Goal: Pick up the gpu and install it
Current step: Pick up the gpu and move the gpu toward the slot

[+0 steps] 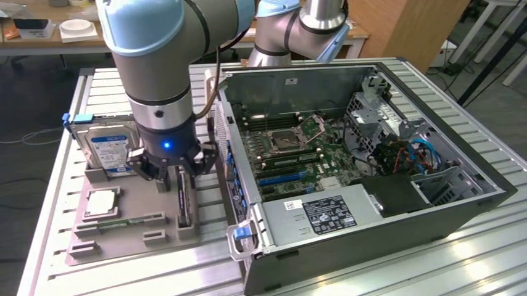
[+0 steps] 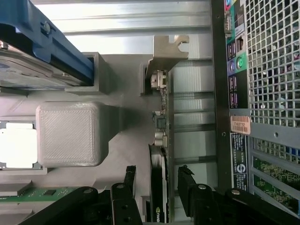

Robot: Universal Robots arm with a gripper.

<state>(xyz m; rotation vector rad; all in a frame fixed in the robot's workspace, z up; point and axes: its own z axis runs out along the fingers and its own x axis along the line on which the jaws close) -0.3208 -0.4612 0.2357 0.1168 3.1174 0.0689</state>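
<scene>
- Bright, even light from overhead in the exterior view, with a pale sheen on the ribbed metal counter (image 1: 461, 246).
- Faint shadow beneath the arm (image 1: 157, 61) across the grey tray (image 1: 115, 246); small blue glow at the wrist.
- Washed out to near white on the processor chip (image 2: 16, 145) in the wrist view.
- Soft-focused up close on the black fingers (image 2: 129, 183); crisp farther off on the case grille (image 2: 272, 56).
</scene>
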